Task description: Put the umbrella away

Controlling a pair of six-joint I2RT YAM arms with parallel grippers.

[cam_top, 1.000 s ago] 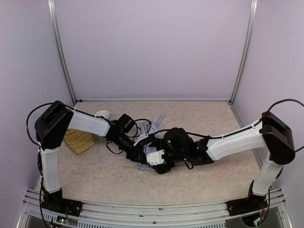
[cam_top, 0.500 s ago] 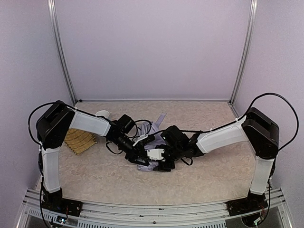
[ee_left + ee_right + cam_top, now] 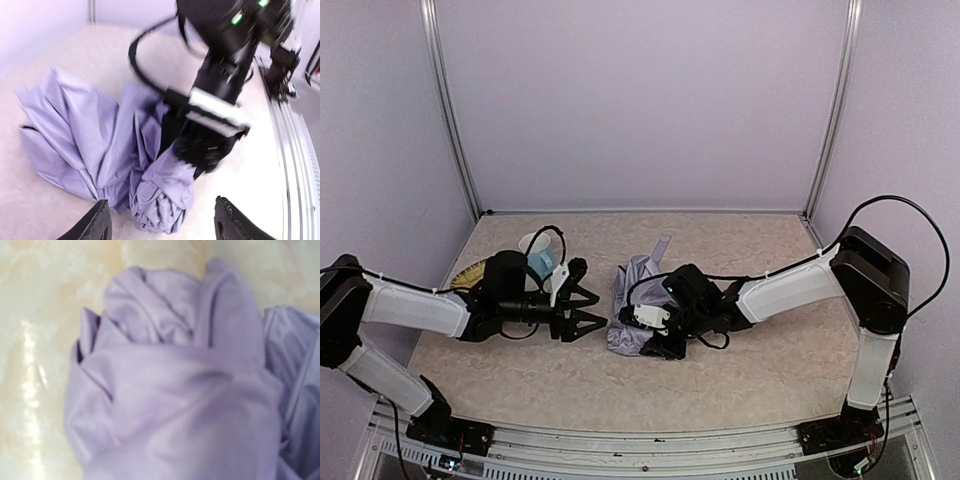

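Fingers of the black left gripper stand spread wide, holding nothing, well above the beige marbled tabletop and pointing toward 3 o'clock. Just beside them, near the table's middle, lies the crumpled pale lavender fabric umbrella, its loose folds fanning toward 12 o'clock. At its 4 o'clock edge the black-and-white right gripper pinches a rolled bundle of that fabric, which fills the right wrist view.
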